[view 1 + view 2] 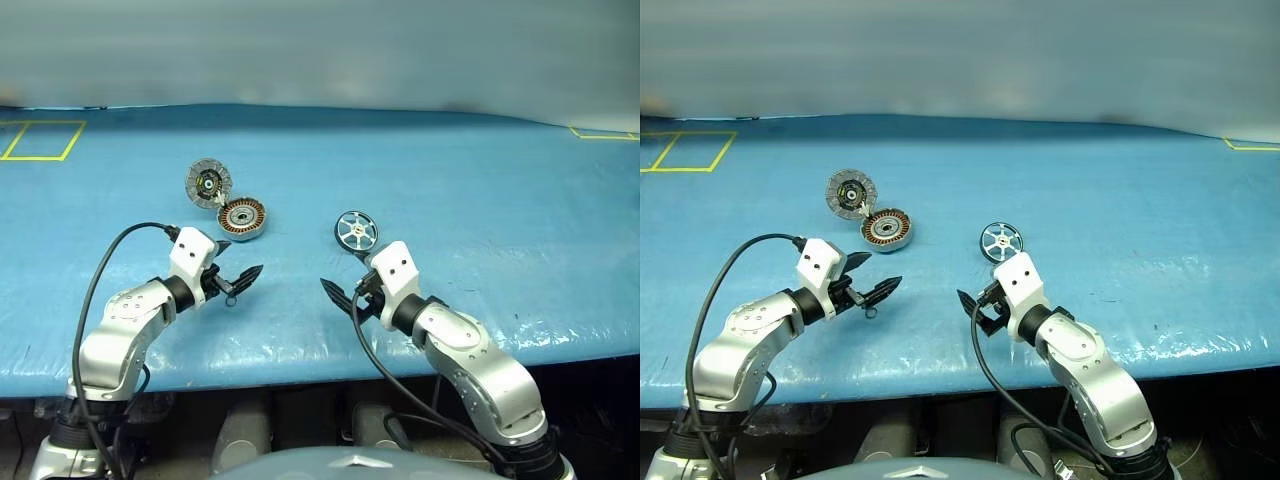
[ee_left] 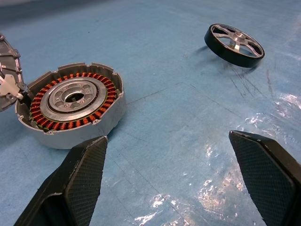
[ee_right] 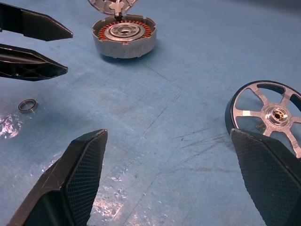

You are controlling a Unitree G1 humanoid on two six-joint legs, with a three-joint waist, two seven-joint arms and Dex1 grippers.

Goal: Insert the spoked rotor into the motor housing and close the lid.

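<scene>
The motor housing (image 1: 242,218) is seen left of centre in the left eye view on the blue table (image 1: 480,180), its copper windings exposed. The lid (image 1: 208,183) stands hinged open, just up-left of the housing, inner face showing. The spoked rotor (image 1: 356,232) rests right of centre, well apart from the housing, possibly tilted on its edge. The left gripper (image 1: 240,275) and right gripper (image 1: 338,291) are held low in the frame, fingers spread wide, nothing grasped. A small metal ring (image 3: 27,105) lies on the table beneath the left gripper.
</scene>
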